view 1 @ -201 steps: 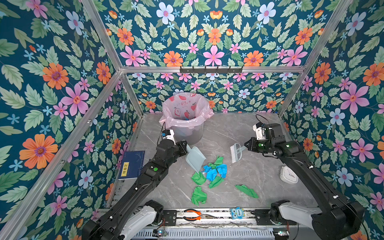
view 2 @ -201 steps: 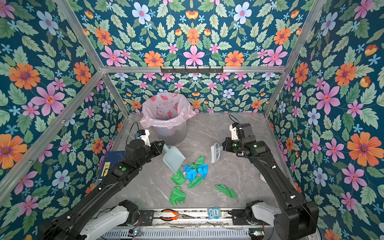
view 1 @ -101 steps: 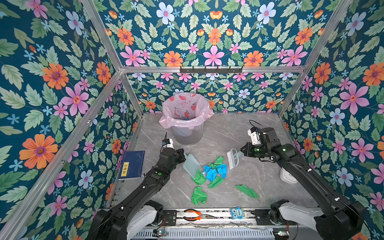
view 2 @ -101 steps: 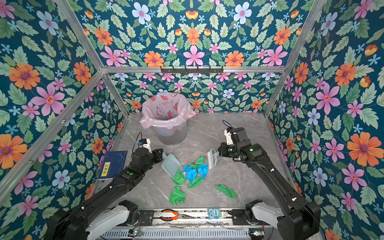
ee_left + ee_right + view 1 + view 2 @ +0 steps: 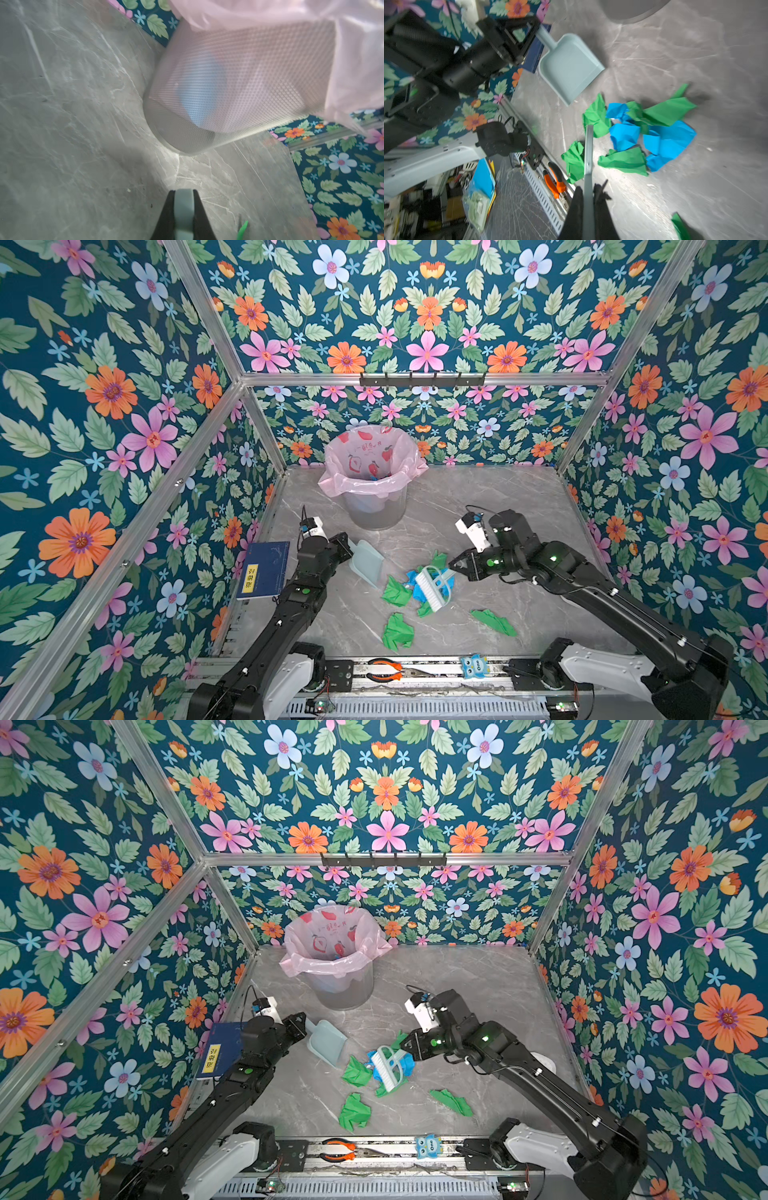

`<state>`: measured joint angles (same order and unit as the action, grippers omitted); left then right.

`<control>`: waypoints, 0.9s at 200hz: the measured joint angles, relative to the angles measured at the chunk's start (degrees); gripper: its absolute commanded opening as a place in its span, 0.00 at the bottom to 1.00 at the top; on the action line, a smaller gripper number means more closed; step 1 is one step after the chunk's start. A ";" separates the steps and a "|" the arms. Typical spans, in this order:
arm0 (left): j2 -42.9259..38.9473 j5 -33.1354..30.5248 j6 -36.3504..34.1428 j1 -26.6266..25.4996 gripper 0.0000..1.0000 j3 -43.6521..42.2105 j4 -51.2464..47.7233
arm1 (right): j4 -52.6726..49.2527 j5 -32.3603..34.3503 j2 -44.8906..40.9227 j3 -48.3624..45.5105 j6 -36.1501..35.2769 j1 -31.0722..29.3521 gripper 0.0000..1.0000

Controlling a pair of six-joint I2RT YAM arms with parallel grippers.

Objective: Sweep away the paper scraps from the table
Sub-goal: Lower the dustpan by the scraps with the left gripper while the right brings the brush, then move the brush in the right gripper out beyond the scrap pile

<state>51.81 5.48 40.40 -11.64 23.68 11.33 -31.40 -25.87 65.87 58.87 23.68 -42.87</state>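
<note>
Paper scraps, green and blue and crumpled, lie bunched near the middle of the grey marble table. Two green strays sit apart toward the front rail, a wad and a flatter piece. They look feather-light and springy, so I judge they will skid or tumble ahead of bristles rather than resist (pinching them one by one would be slow). A low, steady stroke taken from the pile's far side should move them best.

The brush sits over the blue pieces, its handle clamped in the right gripper. Just beside the pile the pale dustpan opens toward it, its handle clamped in the left gripper. Whether its lip touches the table I cannot tell. Behind stands a mesh bin with a pink liner.
</note>
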 measured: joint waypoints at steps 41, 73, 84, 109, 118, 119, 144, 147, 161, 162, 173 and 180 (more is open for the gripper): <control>-1.18 4.13 1.25 2.62 0.00 -2.34 0.81 | 8.04 -3.61 7.96 0.92 -0.15 -9.62 0.00; -1.16 5.11 1.88 3.54 0.00 -3.26 1.75 | 12.35 -5.75 16.22 1.92 -0.90 -13.86 0.00; -1.16 5.57 2.49 3.76 0.00 -3.37 2.01 | 12.98 -5.84 18.29 1.92 -1.22 -13.92 0.00; -1.18 6.45 2.67 4.17 0.00 -3.39 2.43 | 13.79 -5.40 21.38 2.05 -2.32 -14.08 0.00; -1.14 6.45 2.67 4.33 0.00 -3.39 2.56 | 13.94 -5.09 22.51 2.01 -2.82 -14.12 0.00; -1.11 6.45 2.67 4.37 0.00 -3.39 2.60 | 13.94 -5.03 22.60 2.01 -2.84 -14.12 0.00; -0.50 6.80 2.67 4.46 0.00 -3.45 3.34 | 13.35 -2.38 24.52 1.25 -4.02 -13.92 0.00; -0.44 6.86 2.67 4.46 0.00 -3.50 3.39 | 13.16 -2.08 24.61 1.18 -4.15 -13.86 0.00; -0.17 7.32 2.67 4.46 0.00 -3.74 3.61 | 12.76 -1.18 24.90 0.90 -4.61 -12.90 0.00; -0.17 7.32 2.67 4.46 0.00 -3.74 3.61 | 12.74 -0.96 24.90 0.83 -4.66 -12.74 0.00; 0.04 7.69 2.71 4.46 0.00 -3.87 3.76 | 12.63 0.04 24.70 0.24 -4.79 -11.58 0.00; 0.15 7.89 2.89 4.46 0.00 -3.98 3.96 | 12.35 0.87 24.33 -0.24 -4.81 -10.58 0.00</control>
<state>51.96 13.37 43.29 -7.18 19.70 15.29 -19.05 -24.99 90.19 58.63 18.87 -53.45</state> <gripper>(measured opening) 0.129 0.070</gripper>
